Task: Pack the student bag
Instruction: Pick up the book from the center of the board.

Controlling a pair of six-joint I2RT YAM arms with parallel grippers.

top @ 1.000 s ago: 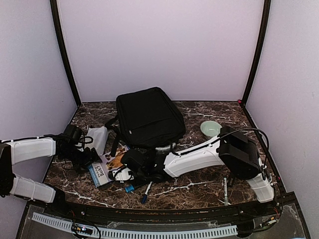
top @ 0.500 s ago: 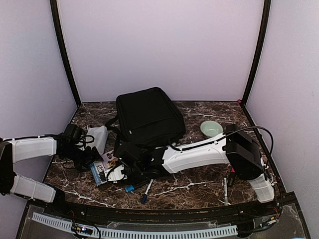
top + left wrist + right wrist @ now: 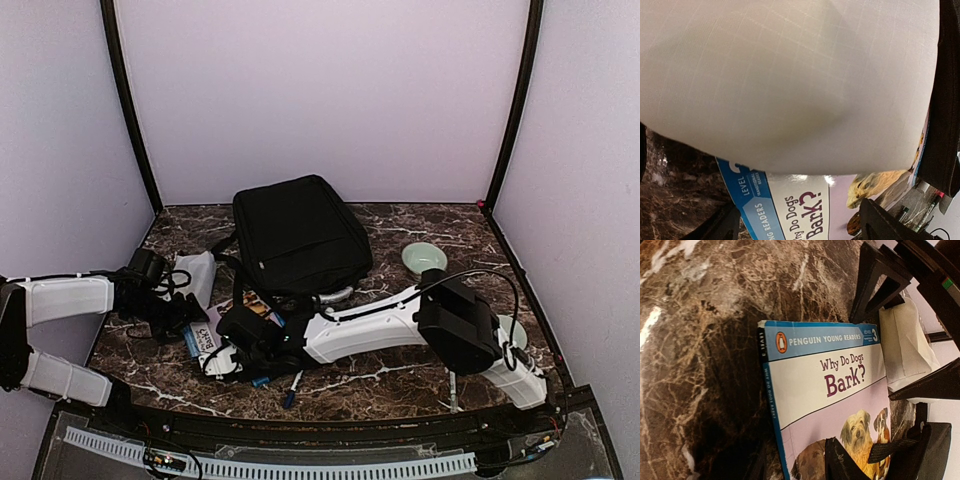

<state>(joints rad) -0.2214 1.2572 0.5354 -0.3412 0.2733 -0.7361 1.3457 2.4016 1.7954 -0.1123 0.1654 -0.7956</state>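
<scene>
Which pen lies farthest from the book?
The pale pen at far right, lying alone; the blue-tipped marker lies much nearer the book.

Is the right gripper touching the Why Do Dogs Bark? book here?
Touching. In the right wrist view, one finger of the right gripper lies on the cover of the book, over the dogs, and the book lies flat on the table.

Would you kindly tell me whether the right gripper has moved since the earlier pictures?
Yes. The right gripper has shifted left along the table, farther from the green bowl, which has stayed in place.
</scene>
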